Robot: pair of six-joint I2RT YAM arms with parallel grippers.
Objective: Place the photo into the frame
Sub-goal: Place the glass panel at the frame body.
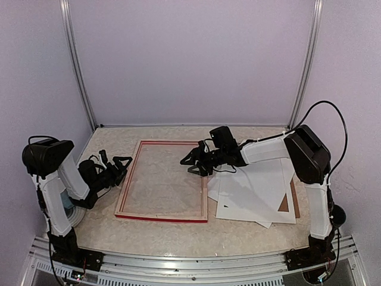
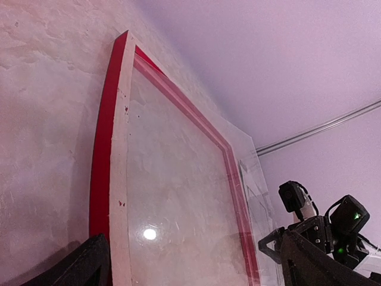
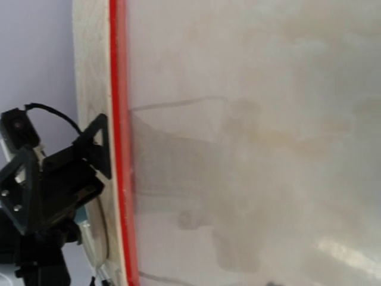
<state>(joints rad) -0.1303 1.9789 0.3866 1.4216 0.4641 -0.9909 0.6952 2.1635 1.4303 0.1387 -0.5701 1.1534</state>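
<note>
Though empty, right pincer [image 1: 189,166] ajar above frame [image 1: 161,217]

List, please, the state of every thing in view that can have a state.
frame: lies flat, pale back up, only the clear pane inside.
left claw: open, empty, at the frame's left edge.
right claw: over the frame's right part; half open.
white sheets: piled flat, right of the frame.
brown panel: flat, mostly covered by the sheets.

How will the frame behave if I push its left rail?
The frame looks like stiff wood, so it probably slides as one piece. Pushed off-centre, it may pivot on the table. Its clear pane could crack or shift.
</note>
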